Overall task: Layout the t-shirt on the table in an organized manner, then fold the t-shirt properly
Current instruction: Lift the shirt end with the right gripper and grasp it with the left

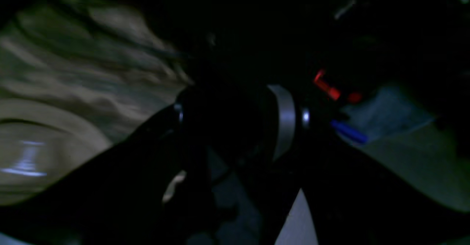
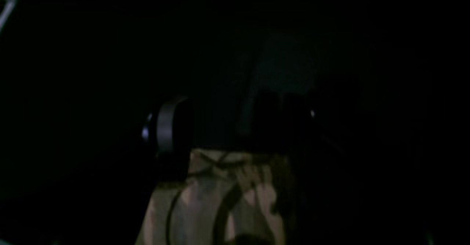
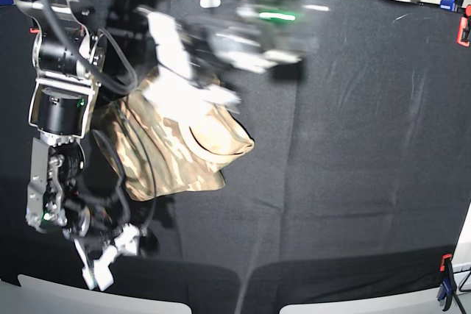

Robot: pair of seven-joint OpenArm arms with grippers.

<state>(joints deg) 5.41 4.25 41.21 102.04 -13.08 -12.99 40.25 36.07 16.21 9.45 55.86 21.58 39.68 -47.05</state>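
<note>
T-shirt [image 3: 176, 148]: soft, light, limp camouflage cloth, bunched at the desk's [image 3: 353, 145] left-centre, which we judge best taken by hem or shoulder seams; left claw [image 3: 221, 97] blurred and right claw [image 3: 99, 259] unclear, grip unknowable.

Base view looks down over the whole bench [image 3: 353, 145] from high up, both wrist views sit dark and close behind their end effectors, all sharing the t-shirt [image 3: 176, 152].
</note>
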